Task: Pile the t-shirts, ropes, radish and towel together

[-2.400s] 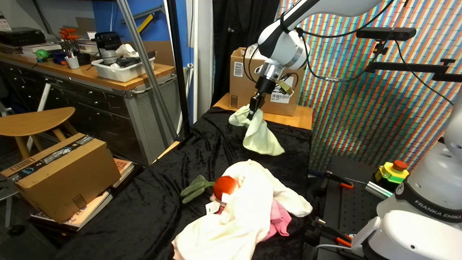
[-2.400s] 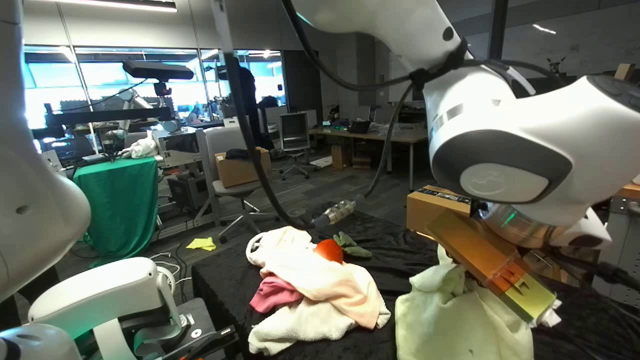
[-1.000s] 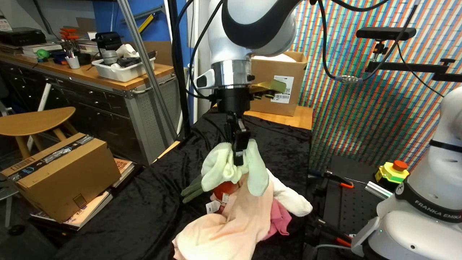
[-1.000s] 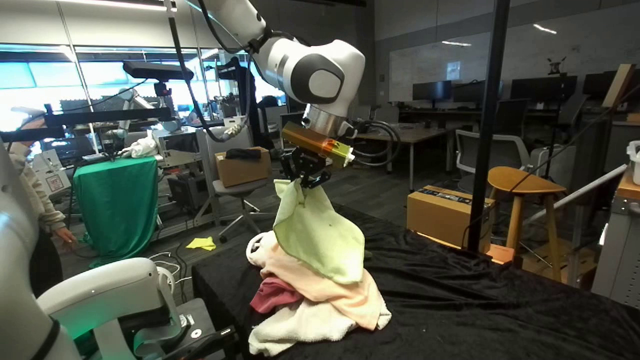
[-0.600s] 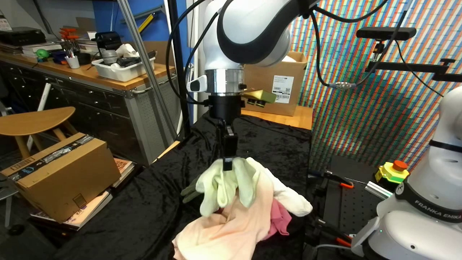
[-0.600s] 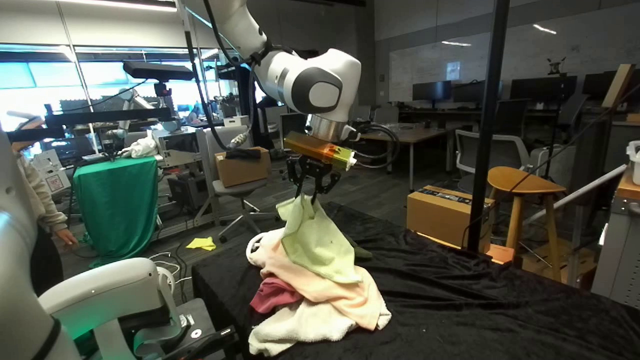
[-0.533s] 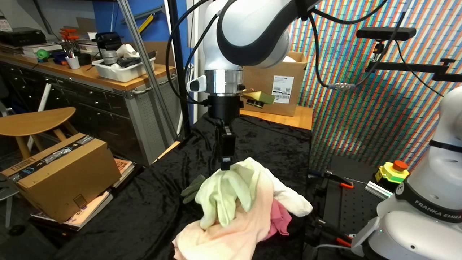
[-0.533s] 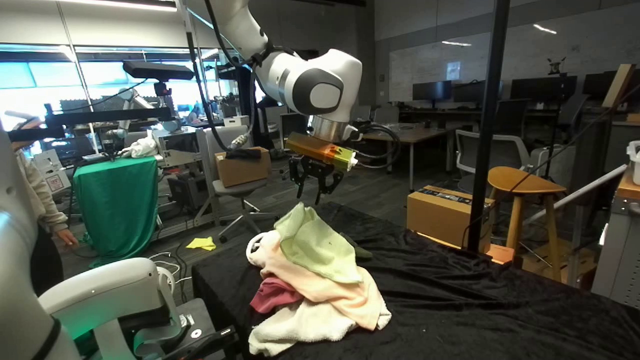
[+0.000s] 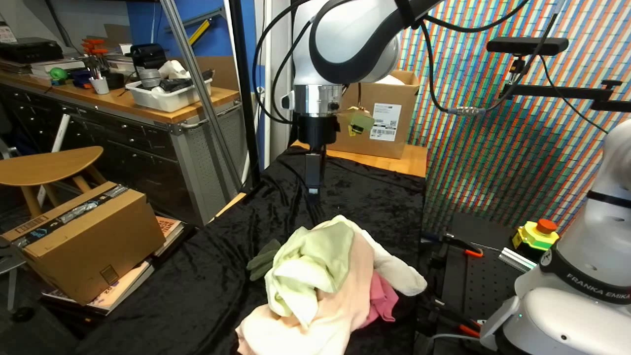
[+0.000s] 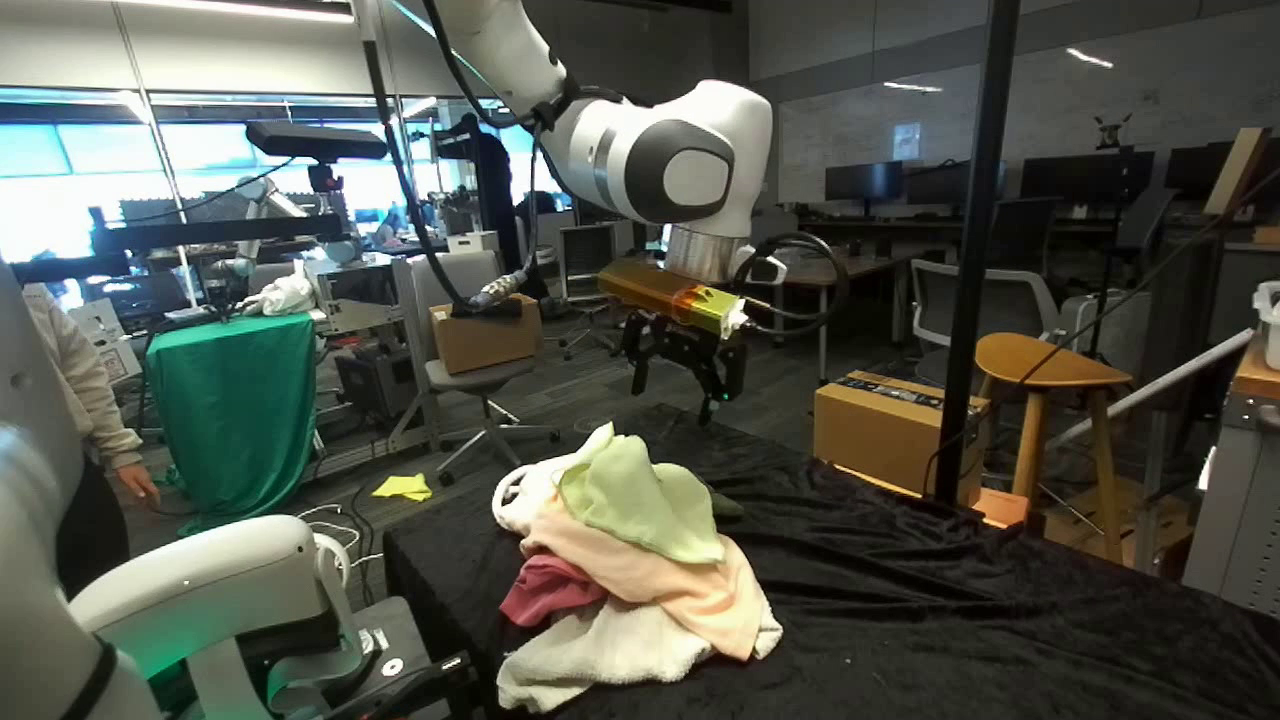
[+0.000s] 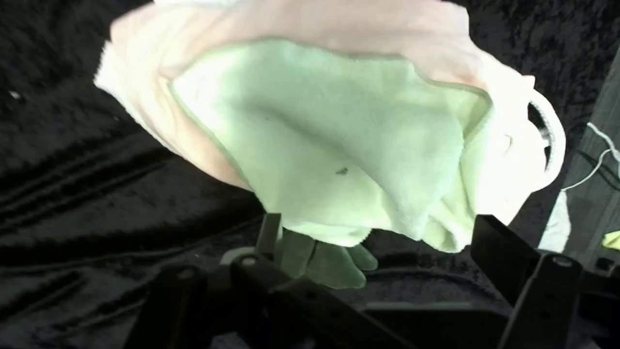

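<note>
On top of the pile lies a crumpled pale green cloth. Beneath it are a peach cloth, a pink cloth and a white cloth. Which are t-shirts and which the towel I cannot tell for sure. Green leaves of the radish poke out; its red body is covered. A white loop sticks out at the pile's edge; whether it is one of the ropes is unclear, and no other ropes show. Above and behind the heap, apart from it, my gripper stands wide open, holding nothing.
Black velvet cloth covers the table. A cardboard box stands at its far end, and a metal pole rises beside it. An emergency stop button sits near the robot base.
My gripper carried the pale green cloth over the heap, lowered it, opened and let go. The cloth settled over the radish. The gripper has since drawn up and back from the pile.
</note>
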You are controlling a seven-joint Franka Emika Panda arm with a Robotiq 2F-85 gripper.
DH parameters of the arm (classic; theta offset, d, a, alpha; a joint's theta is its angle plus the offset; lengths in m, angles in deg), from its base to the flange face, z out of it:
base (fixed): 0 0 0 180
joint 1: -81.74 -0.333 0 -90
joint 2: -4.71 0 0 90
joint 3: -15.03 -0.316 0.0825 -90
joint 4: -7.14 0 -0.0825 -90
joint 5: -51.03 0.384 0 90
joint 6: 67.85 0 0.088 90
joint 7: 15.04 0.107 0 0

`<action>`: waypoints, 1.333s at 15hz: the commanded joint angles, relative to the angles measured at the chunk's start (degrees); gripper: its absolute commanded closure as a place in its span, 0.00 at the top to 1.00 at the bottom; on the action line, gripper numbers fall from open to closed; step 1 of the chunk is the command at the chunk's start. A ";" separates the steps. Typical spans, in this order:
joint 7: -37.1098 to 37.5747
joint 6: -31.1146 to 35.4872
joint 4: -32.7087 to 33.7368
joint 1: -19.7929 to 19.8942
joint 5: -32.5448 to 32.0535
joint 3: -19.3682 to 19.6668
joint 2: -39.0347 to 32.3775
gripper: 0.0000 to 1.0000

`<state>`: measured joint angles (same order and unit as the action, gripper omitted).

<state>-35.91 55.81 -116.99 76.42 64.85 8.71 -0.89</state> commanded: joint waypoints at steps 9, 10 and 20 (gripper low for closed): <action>6.04 -14.81 -16.53 4.81 -2.33 7.62 29.15 1.00; 5.61 -14.21 -18.64 4.99 -2.34 8.26 31.54 1.00; -4.19 4.89 -33.99 5.60 -10.20 14.66 40.65 1.00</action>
<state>-36.61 54.27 -150.01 81.72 57.25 21.41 39.47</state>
